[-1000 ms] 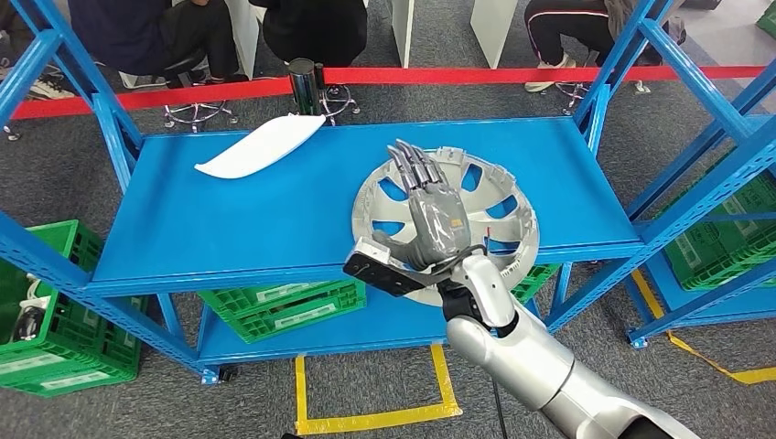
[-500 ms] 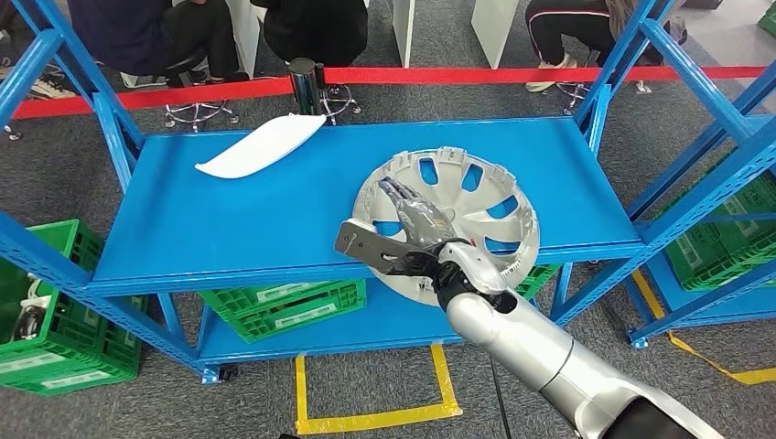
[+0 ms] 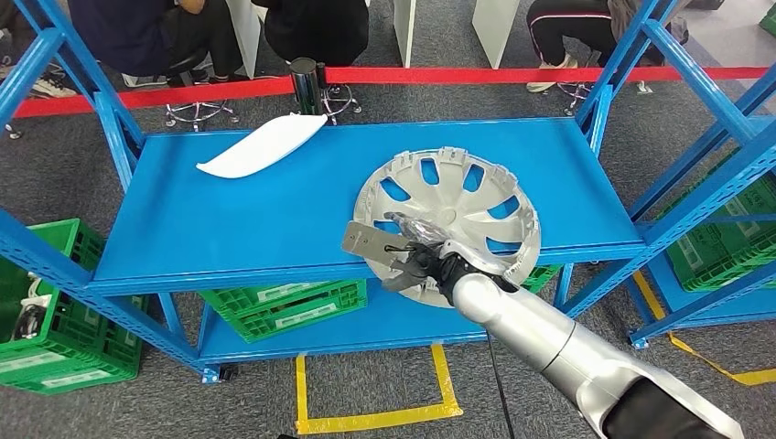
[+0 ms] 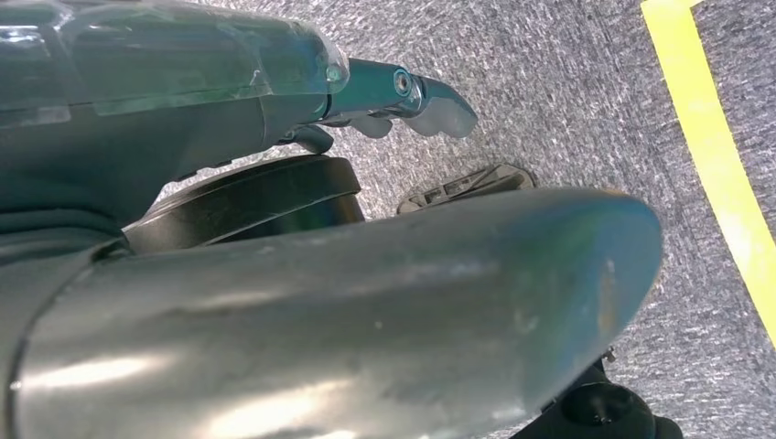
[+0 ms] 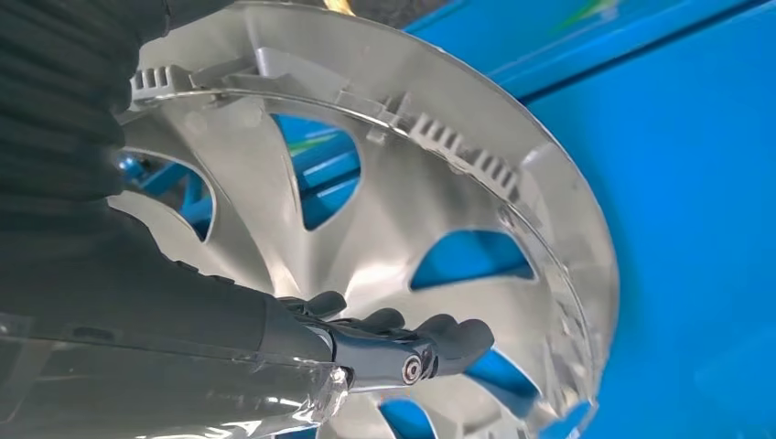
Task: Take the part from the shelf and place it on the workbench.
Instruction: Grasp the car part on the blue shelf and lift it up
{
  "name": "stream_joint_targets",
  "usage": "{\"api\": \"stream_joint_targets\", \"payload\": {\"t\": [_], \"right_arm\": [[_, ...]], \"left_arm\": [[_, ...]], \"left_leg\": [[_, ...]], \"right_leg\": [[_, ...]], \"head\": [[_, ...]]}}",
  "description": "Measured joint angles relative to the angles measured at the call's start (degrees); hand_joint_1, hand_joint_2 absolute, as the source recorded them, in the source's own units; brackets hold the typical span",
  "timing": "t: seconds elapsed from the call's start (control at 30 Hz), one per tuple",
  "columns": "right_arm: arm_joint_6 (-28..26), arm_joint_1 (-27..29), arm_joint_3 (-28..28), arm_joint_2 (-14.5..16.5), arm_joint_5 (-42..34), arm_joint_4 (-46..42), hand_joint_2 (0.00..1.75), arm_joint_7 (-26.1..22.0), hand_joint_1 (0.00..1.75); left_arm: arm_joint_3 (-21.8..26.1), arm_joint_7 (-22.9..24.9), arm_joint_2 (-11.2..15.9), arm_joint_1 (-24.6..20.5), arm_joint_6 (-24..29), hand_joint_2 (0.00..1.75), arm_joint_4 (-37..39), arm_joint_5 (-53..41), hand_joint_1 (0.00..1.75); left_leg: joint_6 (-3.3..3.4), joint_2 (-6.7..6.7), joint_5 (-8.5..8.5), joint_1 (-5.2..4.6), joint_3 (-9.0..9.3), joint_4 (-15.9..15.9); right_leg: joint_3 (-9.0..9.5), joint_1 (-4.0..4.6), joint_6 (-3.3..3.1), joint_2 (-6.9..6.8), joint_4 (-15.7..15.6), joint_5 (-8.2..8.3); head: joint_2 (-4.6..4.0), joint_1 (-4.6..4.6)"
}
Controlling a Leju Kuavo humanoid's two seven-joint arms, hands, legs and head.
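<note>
On the blue shelf (image 3: 274, 197), at its front edge, the silver wheel cover (image 3: 467, 197) is being reached by the right hand (image 3: 414, 249), whose fingers (image 5: 439, 334) are open over its overhanging near rim.

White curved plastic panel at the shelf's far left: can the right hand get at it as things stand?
Probably not now: the right hand is open over the silver hubcap, well away from the white curved plastic panel.

Cordoned workshop: blue shelving (image 3: 366, 197), crates (image 3: 284, 306)

hubcap (image 3: 458, 206) on shelf (image 3: 229, 229), overhanging front edge
</note>
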Motion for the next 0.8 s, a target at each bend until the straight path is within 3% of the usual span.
{"api": "stream_joint_targets", "payload": {"t": [0.8], "right_arm": [[11.35, -5.04, 5.86, -0.61, -0.16, 8.58, 1.75, 1.26, 0.00]], "left_arm": [[0.00, 0.04, 0.01, 0.09, -0.24, 0.00, 0.02, 0.72, 0.00]], "left_leg": [[0.00, -0.09, 0.01, 0.00, 0.06, 0.00]], "right_leg": [[0.05, 0.00, 0.00, -0.04, -0.01, 0.00]], "head": [[0.00, 0.02]]}}
